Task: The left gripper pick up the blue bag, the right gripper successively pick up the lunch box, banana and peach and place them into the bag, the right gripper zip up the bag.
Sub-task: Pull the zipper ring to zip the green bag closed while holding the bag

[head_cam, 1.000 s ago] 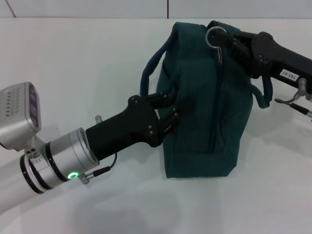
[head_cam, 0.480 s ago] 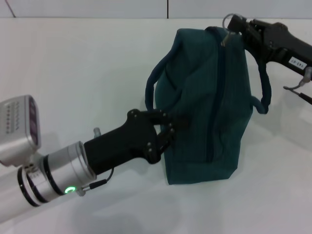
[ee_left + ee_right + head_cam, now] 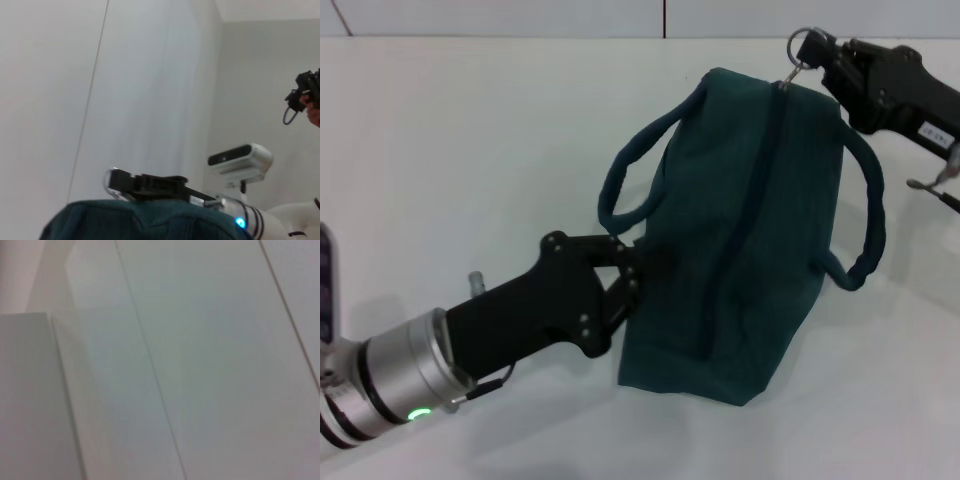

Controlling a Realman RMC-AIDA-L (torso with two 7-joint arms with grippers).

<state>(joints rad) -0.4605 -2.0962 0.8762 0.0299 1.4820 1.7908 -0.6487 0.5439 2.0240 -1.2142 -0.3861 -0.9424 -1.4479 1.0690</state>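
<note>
While the blue bag [image 3: 750, 250] lies tilted on the white table [image 3: 470, 130], its zipper line runs from the top corner near one o'clock down toward its bottom edge near six o'clock, and the zipper looks closed along the length that shows. The left gripper [image 3: 635, 265] reaches in from eight o'clock of the head view, and its fingers [image 3: 620, 248] are pinched narrowly on the bag's fabric at the side facing nine o'clock, just under the loop handle [image 3: 630, 180] that arches off that side. The second handle [image 3: 865, 225] curves out from the opposite side, toward three o'clock. The right gripper [image 3: 812, 50] comes in from the upper corner at two o'clock, and its fingers are closed on the metal ring zipper pull [image 3: 802, 45], which sits at the bag's top end, touching the seam there. The lunch box, banana and peach do not show in any view. In the left wrist view the bag's dark teal fabric [image 3: 150, 220] fills the lower edge, with the right arm's black fingers [image 3: 150, 184] lying along it and a grey camera unit [image 3: 240, 159] beyond. The right wrist view shows only pale panels.
</note>
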